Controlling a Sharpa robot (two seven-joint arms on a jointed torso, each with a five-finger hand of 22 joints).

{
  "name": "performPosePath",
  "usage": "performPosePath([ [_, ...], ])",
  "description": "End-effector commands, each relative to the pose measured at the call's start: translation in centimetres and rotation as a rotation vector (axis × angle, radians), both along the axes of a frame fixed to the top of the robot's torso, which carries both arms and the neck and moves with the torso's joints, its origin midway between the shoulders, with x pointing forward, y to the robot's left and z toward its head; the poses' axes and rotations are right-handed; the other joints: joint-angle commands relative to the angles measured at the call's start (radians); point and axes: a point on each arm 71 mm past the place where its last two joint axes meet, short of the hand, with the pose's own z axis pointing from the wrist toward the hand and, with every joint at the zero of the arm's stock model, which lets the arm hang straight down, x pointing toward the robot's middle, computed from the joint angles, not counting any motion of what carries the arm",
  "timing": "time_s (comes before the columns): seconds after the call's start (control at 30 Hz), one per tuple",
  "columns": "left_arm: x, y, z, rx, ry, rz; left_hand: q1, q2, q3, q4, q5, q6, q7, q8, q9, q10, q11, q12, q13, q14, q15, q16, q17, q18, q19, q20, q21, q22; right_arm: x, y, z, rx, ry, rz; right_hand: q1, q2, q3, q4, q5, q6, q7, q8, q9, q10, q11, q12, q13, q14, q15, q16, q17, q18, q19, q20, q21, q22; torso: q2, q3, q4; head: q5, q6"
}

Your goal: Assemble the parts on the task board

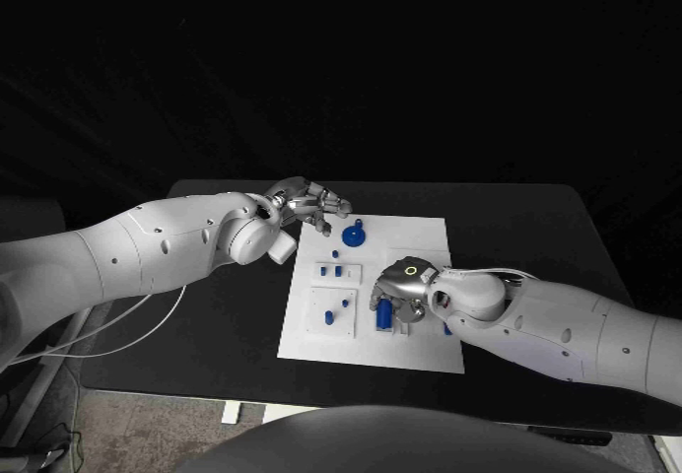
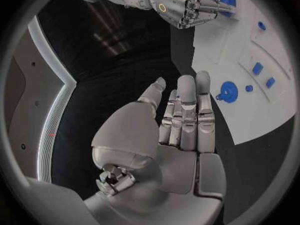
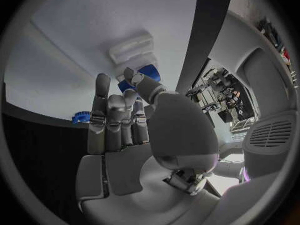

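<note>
Task board [image 1: 427, 236] white at counter [image 1: 526, 227] centre, blue gear [image 1: 354, 234] near its far-left corner beside left hand [image 1: 306, 207], empty with fingers straight; right hand [image 1: 402, 291] closing on blue cylinder [image 1: 383, 313] mid-board.

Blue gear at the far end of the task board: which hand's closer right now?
Left. The left hand hovers open just beside the blue gear, at the task board far edge. The right hand is nearer the robot, at the blue cylinder.

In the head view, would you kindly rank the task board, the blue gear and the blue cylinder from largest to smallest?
1. task board
2. blue cylinder, partly covered by the right hand
3. blue gear, which looks close to it in size.
</note>
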Motion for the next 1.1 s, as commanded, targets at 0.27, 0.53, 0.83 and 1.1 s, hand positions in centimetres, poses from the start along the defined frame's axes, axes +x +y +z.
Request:
performPosePath([
  [0.27, -0.08, -0.11, 0.10, -0.007, 0.001, -0.018, -0.003, -0.007, 0.000, 0.007, -0.007, -0.007, -0.001, -0.001, 0.001, -0.008, -0.003, 0.005, 0.000, -0.005, 0.006, -0.004, 0.000, 0.012, -0.001, 0.005, -0.006, 0.005, -0.10, -0.24, 0.68, 0.060, -0.021, -0.002, -0.009, 0.001, -0.003, 0.001, 0.009, 0.132, 0.125, 0.001, 0.001, 0.010, 0.001, 0.003, -0.001, 0.010, 0.000, 0.005, 0.002, 0.015, 0.013, -0.001, -0.013, 0.003, 0.000, 0.0005, -0.0008, 0.002, 0.000],
  [0.53, -0.10, -0.12, 0.09, -0.006, 0.003, -0.021, -0.003, -0.007, 0.000, 0.007, -0.007, -0.007, -0.001, -0.001, 0.001, -0.008, -0.003, 0.005, 0.000, -0.005, 0.006, -0.004, 0.000, 0.012, -0.001, 0.005, -0.006, 0.005, -0.13, -0.29, 1.18, 0.074, 0.003, -0.003, -0.011, 0.002, -0.003, 0.002, 0.011, 0.134, 0.125, 0.000, 0.003, 0.012, 0.000, 0.001, -0.001, 0.011, -0.001, 0.004, 0.004, 0.014, 0.019, -0.003, -0.023, 0.007, 0.000, 0.0009, -0.0007, 0.000, 0.000],
  [0.83, -0.12, -0.14, 0.10, -0.006, 0.004, -0.022, -0.003, -0.009, -0.001, 0.007, -0.007, -0.007, 0.000, 0.000, 0.001, -0.009, -0.002, 0.005, 0.000, -0.005, 0.006, -0.004, 0.000, 0.012, -0.001, 0.005, -0.006, 0.005, -0.12, -0.35, 0.90, 0.037, 0.061, 0.004, -0.010, 0.013, -0.023, 0.001, 0.019, 0.129, 0.126, 0.001, 0.004, 0.002, 0.003, 0.002, 0.005, 0.001, 0.002, -0.003, 0.002, 0.013, 0.016, 0.000, -0.040, 0.017, 0.001, 0.0004, -0.0018, -0.001, 0.000],
  [1.1, -0.12, -0.15, 0.10, -0.005, 0.004, -0.023, -0.003, -0.009, -0.001, 0.007, -0.007, -0.007, 0.000, 0.000, 0.001, -0.009, -0.002, 0.005, 0.000, -0.005, 0.006, -0.004, 0.000, 0.012, -0.001, 0.005, -0.006, 0.005, -0.23, -0.28, 0.73, 0.023, 0.080, 0.012, -0.010, 0.014, -0.026, 0.001, 0.021, 0.129, 0.125, 0.001, 0.004, 0.001, 0.003, 0.001, 0.006, 0.000, 0.002, -0.003, 0.001, 0.013, 0.015, 0.000, -0.043, 0.019, 0.000, 0.0014, 0.0008, -0.005, 0.000],
])
